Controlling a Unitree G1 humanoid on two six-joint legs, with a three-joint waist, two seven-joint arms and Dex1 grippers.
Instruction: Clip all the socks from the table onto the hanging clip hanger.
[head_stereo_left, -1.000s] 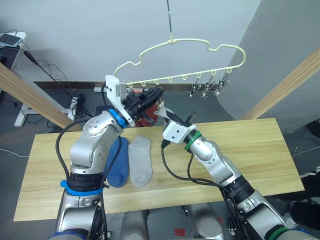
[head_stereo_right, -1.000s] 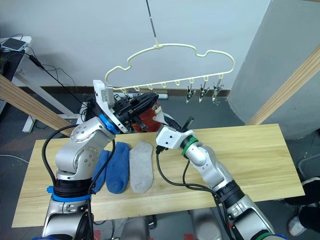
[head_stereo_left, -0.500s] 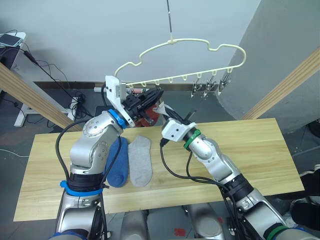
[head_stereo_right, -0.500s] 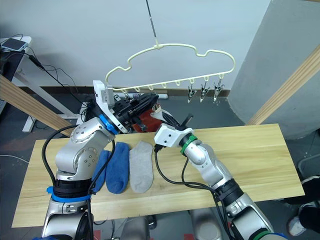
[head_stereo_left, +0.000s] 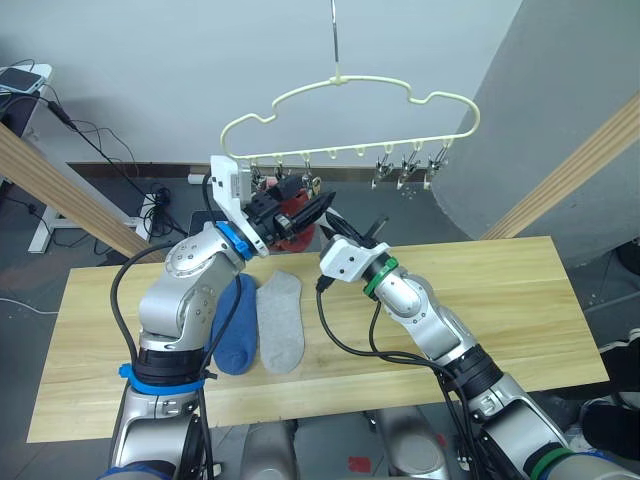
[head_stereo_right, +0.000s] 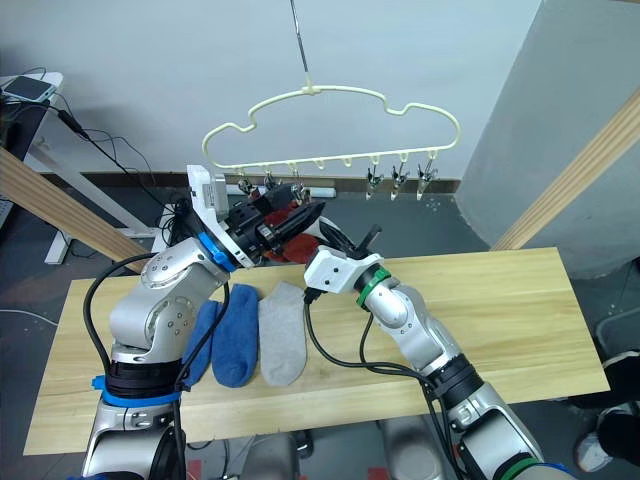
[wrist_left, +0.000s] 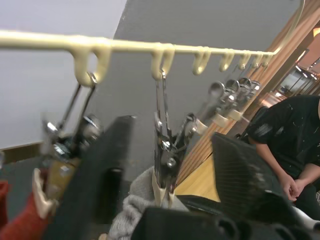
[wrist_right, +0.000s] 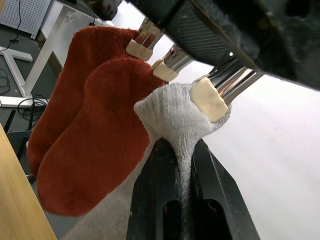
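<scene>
On the left of the table (head_stereo_left: 520, 300) two blue socks (head_stereo_left: 235, 325) lie side by side, with a grey sock (head_stereo_left: 281, 323) just to their right, all flat on the planks. Above them the left gripper (head_stereo_left: 315, 207) is raised to the clip row of the hanger (head_stereo_left: 350, 110), its two black fingers (wrist_left: 107, 165) spread wide on either side of one metal clip (wrist_left: 162, 172). That clip hangs between the fingers and is not pinched by them in the left wrist view. To its side another clip already bites a red sock (wrist_right: 97, 130), and a second red sock (wrist_right: 65, 85) hangs from the next clip beyond it.

Just right of the left gripper, the right gripper (wrist_right: 181, 165) comes up from below with its fingers closed on a second grey sock (wrist_right: 182, 115). It holds the fabric just under the cuff, and the cuff's top edge sits in the pale-tipped jaws of the clip directly above the fingertips. So the sock is touched by gripper and clip at once, and the two red socks hang just beside it.

Further right along the hanger three clips (head_stereo_left: 405, 170) hang bare and bunched together, well apart from both grippers. The right part of the table is bare wood.
</scene>
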